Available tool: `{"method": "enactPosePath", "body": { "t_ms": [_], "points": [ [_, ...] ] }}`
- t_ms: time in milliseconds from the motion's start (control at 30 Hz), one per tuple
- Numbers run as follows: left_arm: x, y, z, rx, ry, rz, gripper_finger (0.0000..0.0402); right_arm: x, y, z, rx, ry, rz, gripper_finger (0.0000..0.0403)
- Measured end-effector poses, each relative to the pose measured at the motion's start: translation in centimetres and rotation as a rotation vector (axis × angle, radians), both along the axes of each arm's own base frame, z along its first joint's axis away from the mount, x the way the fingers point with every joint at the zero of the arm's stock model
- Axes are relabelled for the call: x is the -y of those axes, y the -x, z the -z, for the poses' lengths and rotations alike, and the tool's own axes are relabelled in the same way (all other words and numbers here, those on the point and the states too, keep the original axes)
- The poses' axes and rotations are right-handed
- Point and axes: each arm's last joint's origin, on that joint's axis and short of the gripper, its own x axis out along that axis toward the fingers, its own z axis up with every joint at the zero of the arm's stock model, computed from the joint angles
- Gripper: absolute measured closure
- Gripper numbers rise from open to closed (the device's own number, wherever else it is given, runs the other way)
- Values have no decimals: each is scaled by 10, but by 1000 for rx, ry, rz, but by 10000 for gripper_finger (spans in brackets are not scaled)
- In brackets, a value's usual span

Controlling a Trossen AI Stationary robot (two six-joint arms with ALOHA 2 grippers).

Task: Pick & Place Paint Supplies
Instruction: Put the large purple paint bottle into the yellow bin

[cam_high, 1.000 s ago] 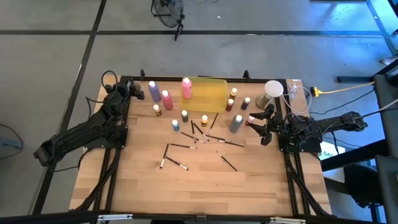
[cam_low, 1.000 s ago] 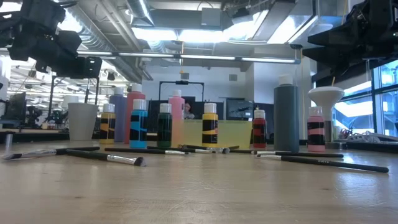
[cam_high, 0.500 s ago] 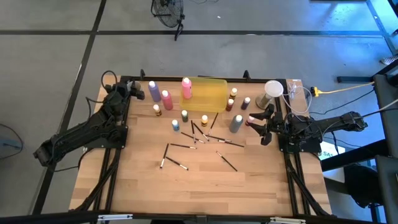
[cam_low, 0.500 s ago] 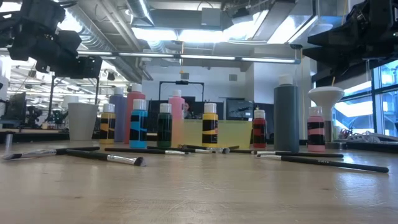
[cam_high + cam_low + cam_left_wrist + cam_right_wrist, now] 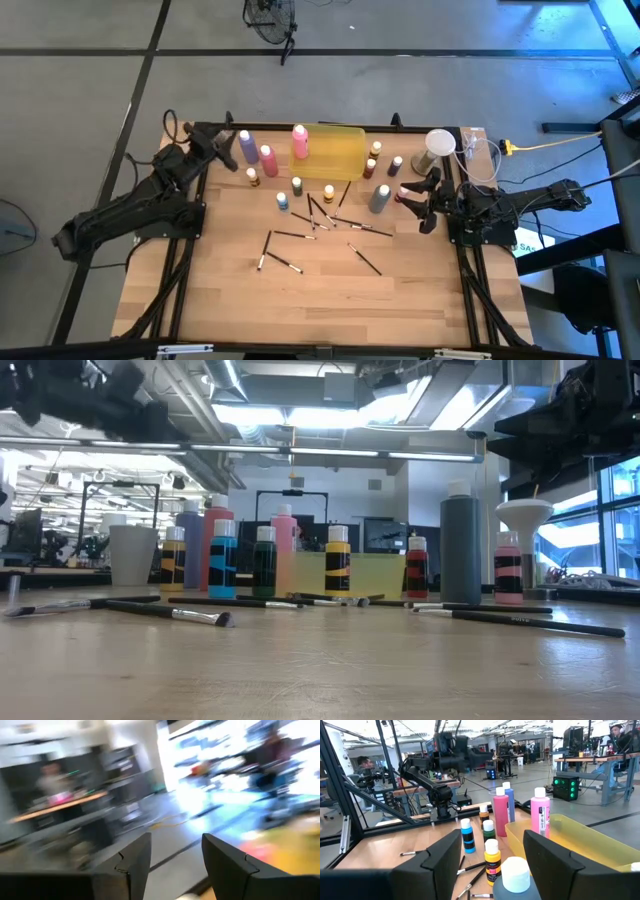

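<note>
At the table's 10 o'clock corner, the left gripper has swung toward the purple bottle and now sits just beside it at its 9 o'clock. You can see its fingers parted in the left wrist view, with nothing between them; over the last second they have opened wider. Read this as an approach: no grasp has been made yet.

The right gripper has not moved. It waits at 3 o'clock, fingers apart and empty, with the grey bottle just beside it at its 9 o'clock.

Note where the supplies stand:
- The pink bottles stand at 11 o'clock, one near and one in the yellow tray at 12 o'clock.
- The small paint bottles and brushes are scattered around the centre.

Only a pink bottle stands in the tray. Judge the task as barely begun.
</note>
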Motion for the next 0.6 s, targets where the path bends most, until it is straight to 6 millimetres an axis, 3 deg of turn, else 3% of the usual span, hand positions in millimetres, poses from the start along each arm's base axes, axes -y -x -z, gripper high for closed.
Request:
{"method": "enactPosePath", "body": {
  "t_ms": [167, 300, 600],
  "points": [
    [6, -1, -19, 44, -19, 96, 230, 0, 0, 0, 3, -30, -2, 187],
    [6, 0, -33, 67, 96, 103, 231, 0, 0, 0, 3, -31, -2, 187],
    [-7, -14, -86, -151, 372, 97, 231, 0, 0, 0, 4, -27, -1, 187]
  ]
}}
